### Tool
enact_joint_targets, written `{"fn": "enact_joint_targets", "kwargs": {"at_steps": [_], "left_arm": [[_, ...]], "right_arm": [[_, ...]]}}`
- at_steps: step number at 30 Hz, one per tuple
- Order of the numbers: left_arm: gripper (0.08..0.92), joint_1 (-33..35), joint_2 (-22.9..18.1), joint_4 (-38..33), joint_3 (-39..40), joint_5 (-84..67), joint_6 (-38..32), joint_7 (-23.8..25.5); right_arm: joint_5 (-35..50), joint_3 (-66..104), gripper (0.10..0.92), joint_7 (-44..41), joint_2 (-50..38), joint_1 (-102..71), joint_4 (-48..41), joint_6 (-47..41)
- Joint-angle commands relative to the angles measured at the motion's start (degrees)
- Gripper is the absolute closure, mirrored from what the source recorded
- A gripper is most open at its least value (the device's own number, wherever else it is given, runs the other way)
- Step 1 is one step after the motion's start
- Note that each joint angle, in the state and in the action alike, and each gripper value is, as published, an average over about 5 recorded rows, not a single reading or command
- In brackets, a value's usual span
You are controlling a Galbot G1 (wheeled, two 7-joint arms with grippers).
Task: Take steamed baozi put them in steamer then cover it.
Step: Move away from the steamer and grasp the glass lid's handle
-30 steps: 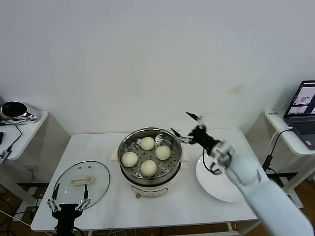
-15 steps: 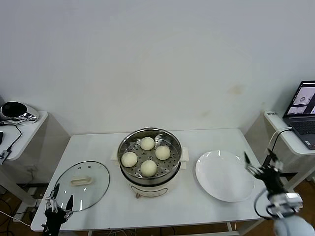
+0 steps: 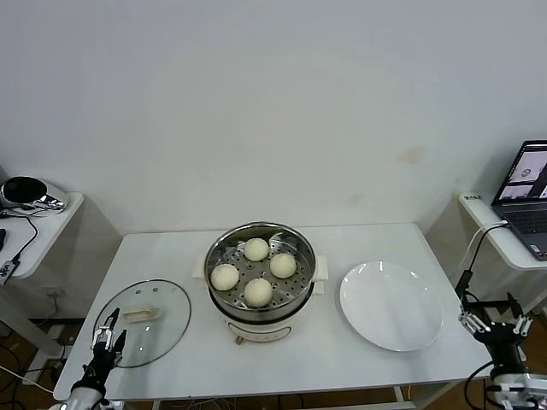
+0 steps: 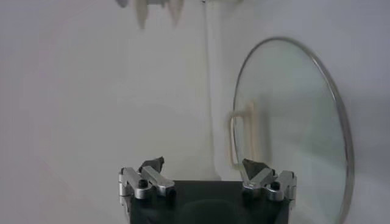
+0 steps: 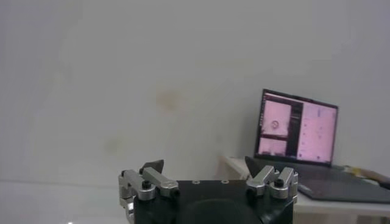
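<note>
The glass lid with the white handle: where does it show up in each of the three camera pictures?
Head view: the cover lies flat on the table's front-left part, left of the steamer.
Left wrist view: it fills the picture's right side, beyond the open left gripper.
Right wrist view: not in it.
Shared landmark: the cover's handle.

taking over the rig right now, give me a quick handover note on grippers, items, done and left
Left gripper: open, empty, low at the table's front left corner, by the near edge of the cover.
Right gripper: open, empty, off the table's right end, beyond the white plate.
Items: all four steamed baozi sit in the steamer mid-table; the cover lies flat on the table, left of the steamer.
Done: loading.
Left: pick up the cover and close the steamer.
</note>
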Motion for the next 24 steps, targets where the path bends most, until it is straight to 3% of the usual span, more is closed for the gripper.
{"fn": "enact_joint_targets", "kwargs": {"at_steps": [1,19,24], "left_arm": [[0.177,-9.2,2.2,6.9,3.5,4.5,-0.1,0.8],[0.178,-18.4,2.8,15.2,8.6,2.2,-0.1,1.6],[0.265,-18.5,2.6,16.1,8.8,1.9,-0.1,1.9]], "right_arm": [[-0.6,2.1,0.203,0.9,2.7,-1.8,0.6,0.5],[-2.2,3.0,0.203,0.4,3.9,-2.9,0.3,0.8],[-2.5,2.6,0.203,0.3,4.2,-2.8,0.0,0.8]]}}
